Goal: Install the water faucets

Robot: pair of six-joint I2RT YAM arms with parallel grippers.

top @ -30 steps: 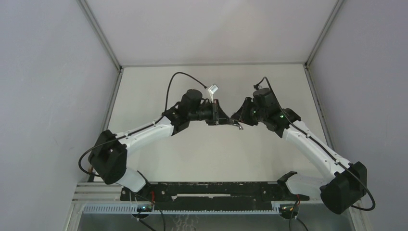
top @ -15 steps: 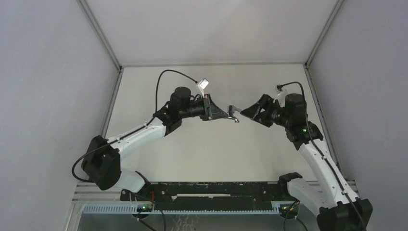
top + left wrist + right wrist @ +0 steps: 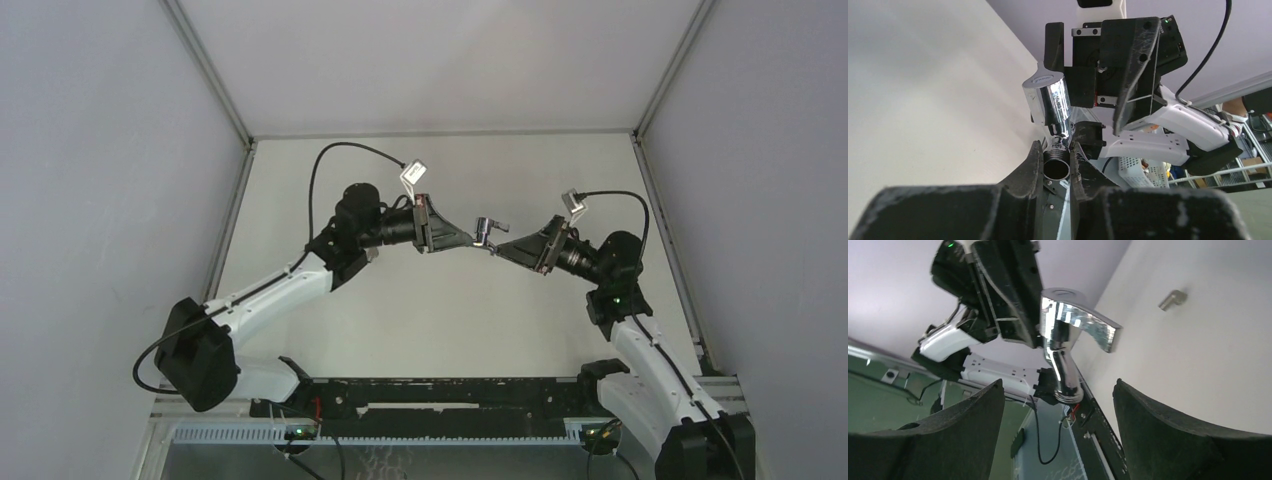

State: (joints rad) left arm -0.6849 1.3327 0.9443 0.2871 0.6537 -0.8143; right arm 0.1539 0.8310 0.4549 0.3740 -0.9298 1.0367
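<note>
**1 faucet aloft, 1 on the table, neither fitted**

The left gripper [image 3: 458, 238] was clamped narrow on the shiny chrome faucet with a flat lever handle [image 3: 1048, 102]. Its 2 fingers pinched the dark threaded stem at the faucet's base, and the chrome body stood out beyond the fingertips. It held the part in the air above the middle of the pale, matte table [image 3: 420, 300]. The right gripper [image 3: 508, 248] faced it from the other side, just beside the chrome faucet. Its 2 fingers were spread wide on either side of the part, touching nothing and holding nothing.

A small silver metal elbow piece [image 3: 1173, 299] lay alone on the table, well apart from both grippers. It showed in the right wrist view. In the overhead view the left arm partly hid it.

As a judgement, the task looked early. Neither part was fitted to anything, and whatever the faucets were to be fitted to did not show in any view. Both installations seemed to be left to do, and the elbow piece had yet to be picked up.

Counted: 2 arms, 2 grippers, 2 faucet parts. Of the parts, 1 was gripped in the air and 1 lay loose on the table.
</note>
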